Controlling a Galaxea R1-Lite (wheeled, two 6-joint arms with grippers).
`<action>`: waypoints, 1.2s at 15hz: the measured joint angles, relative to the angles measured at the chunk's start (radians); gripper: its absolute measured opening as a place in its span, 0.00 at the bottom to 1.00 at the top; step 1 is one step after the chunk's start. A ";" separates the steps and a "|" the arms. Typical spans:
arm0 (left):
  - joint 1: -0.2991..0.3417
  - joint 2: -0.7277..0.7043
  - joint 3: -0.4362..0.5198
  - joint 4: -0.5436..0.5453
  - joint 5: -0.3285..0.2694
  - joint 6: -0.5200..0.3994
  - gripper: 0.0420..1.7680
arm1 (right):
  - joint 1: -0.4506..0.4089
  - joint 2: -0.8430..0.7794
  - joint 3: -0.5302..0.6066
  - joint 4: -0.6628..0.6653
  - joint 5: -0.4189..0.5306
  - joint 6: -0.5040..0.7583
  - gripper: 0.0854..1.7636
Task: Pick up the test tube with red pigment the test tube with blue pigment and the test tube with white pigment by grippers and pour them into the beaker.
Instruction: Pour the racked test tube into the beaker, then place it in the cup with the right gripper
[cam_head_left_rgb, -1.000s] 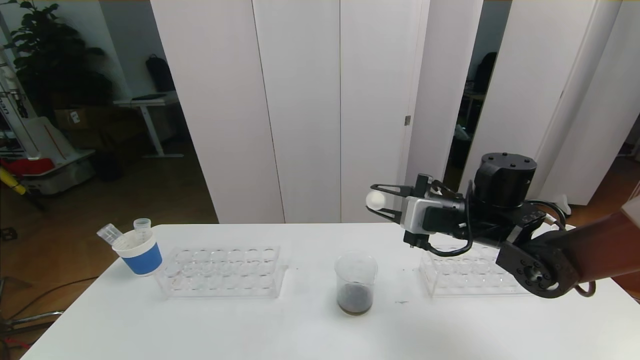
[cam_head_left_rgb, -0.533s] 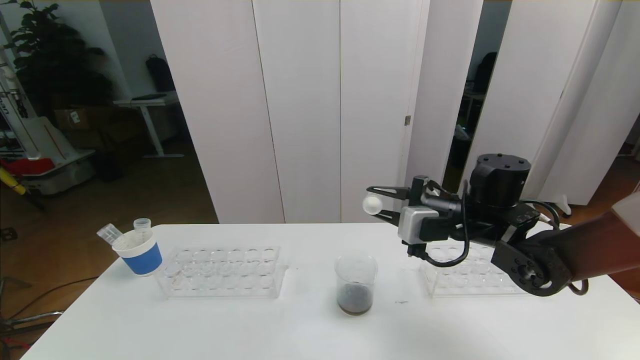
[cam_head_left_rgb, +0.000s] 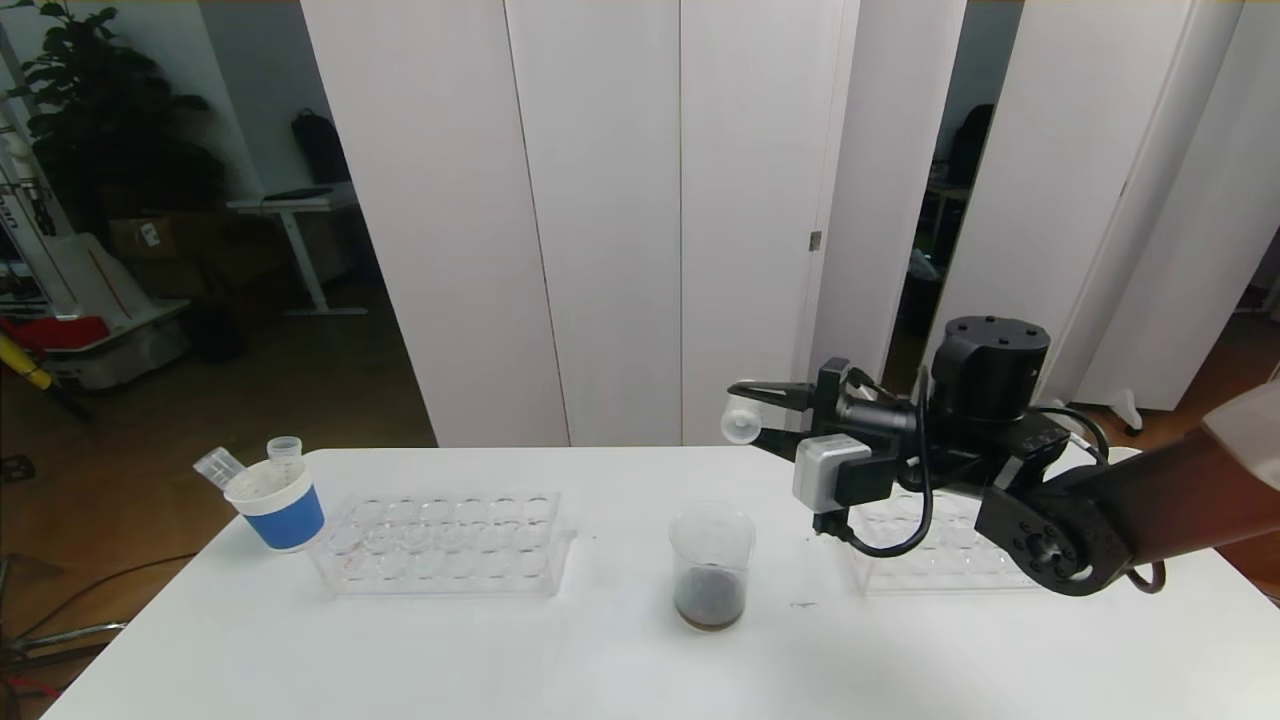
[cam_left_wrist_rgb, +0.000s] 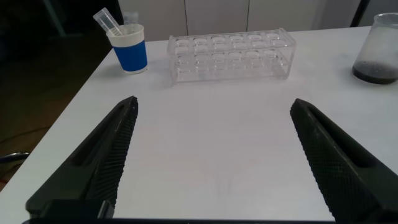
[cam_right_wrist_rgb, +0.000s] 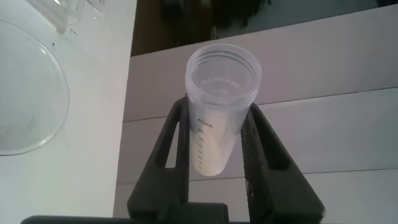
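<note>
right gripper: the right gripper (cam_head_left_rgb: 752, 420) is clamped on the test tube with white pigment (cam_right_wrist_rgb: 217, 112), fingers (cam_right_wrist_rgb: 175, 146) on opposite sides of the barrel below the threaded mouth, beside the printed graduation marks.
tube attitude: lying roughly sideways, open mouth pointing toward the head camera, in the air above the far part of the table (cam_head_left_rgb: 600, 660), higher than the beaker (cam_head_left_rgb: 711, 568) and a little right of it.
tube contents: a pale whitish layer sits at the closed end; nothing reaches the mouth that I can see.
how it should handle: I judge it light, rigid and smooth-walled, so prone to slide or twist in a loose pinch; a mid-barrel hold like this one leaves the lip free for pouring.
beaker: standing upright at the table's middle, dark liquid in its bottom, wide mouth that should forgive a slightly off pour.
left gripper: the left gripper (cam_left_wrist_rgb: 214, 162) hangs idle over the near left table, jaws spread wide, nothing between them.
surroundings: an empty-looking clear rack (cam_head_left_rgb: 445, 540) left of the beaker, a blue-banded paper cup (cam_head_left_rgb: 278, 508) holding tubes at far left, another rack (cam_head_left_rgb: 935, 560) under the right arm.
</note>
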 joint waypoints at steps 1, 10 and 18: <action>0.000 0.000 0.000 0.000 0.000 0.000 0.99 | -0.001 0.003 -0.001 0.002 0.000 -0.011 0.29; 0.000 0.000 0.000 0.000 0.000 0.000 0.99 | 0.000 0.019 -0.025 0.012 0.002 -0.106 0.29; 0.000 0.000 0.000 0.000 0.000 0.000 0.99 | -0.001 0.022 -0.054 0.054 0.019 -0.191 0.29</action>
